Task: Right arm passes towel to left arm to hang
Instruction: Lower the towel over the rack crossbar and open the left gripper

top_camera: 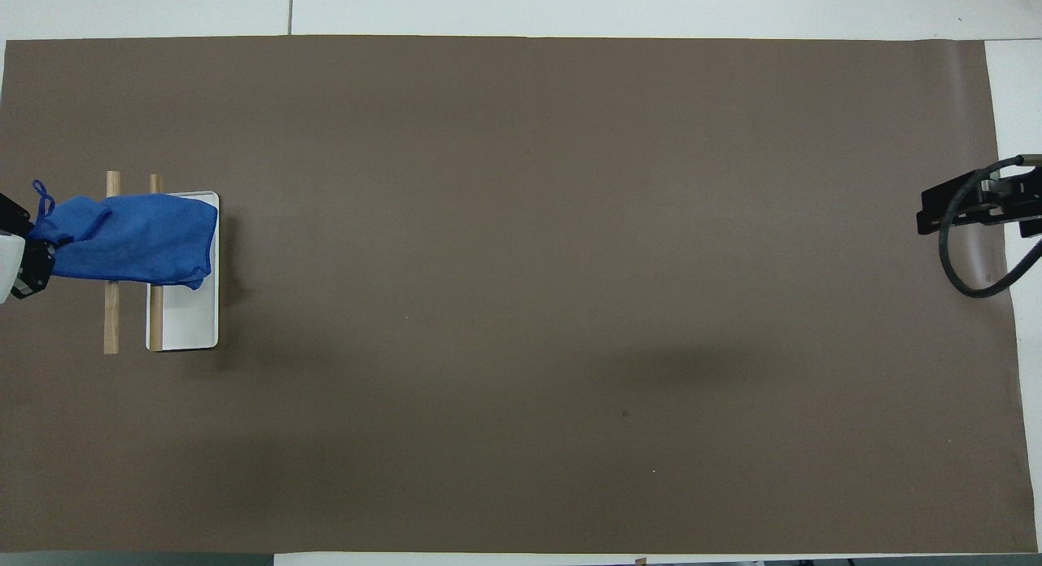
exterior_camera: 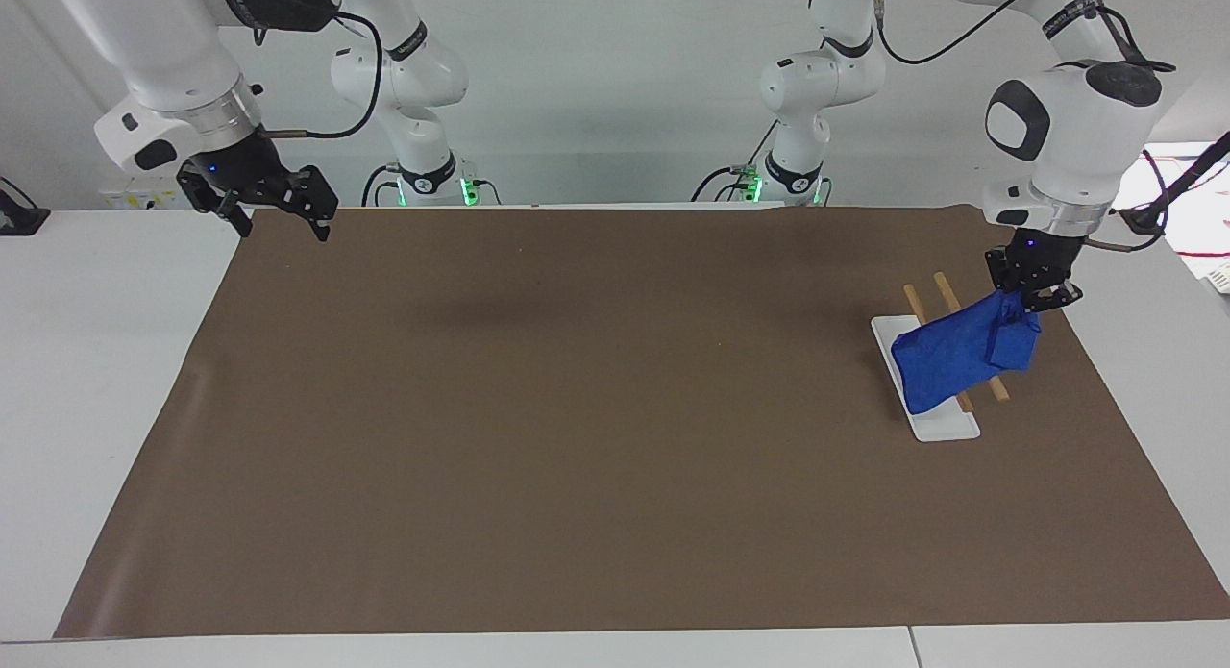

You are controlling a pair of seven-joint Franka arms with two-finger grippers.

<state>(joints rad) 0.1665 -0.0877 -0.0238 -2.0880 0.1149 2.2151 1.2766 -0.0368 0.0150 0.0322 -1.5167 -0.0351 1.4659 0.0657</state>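
Draping the towel (exterior_camera: 961, 353) across the rack (exterior_camera: 930, 389) at the left arm's end, my left gripper (exterior_camera: 1036, 301) is clamped on its corner. Right gripper (exterior_camera: 283, 221) waits, fingers spread, empty. Releasing unevenly, I risk it sliding off.

There is one blue towel (exterior_camera: 947, 360). It has one thin loop (top_camera: 38, 198) at a corner.

There are two wooden bars (top_camera: 111, 309). They lie side by side.

There is one white tray (top_camera: 191, 322).

There is one big brown mat (exterior_camera: 596, 408) on the table.

There are two robot arms. Each arm has one gripper, so there are two grippers. On a clock face laid over the facing view, the left gripper (exterior_camera: 1036, 296) is at about 3 o'clock and the right gripper (exterior_camera: 279, 216) is at about 10 o'clock.
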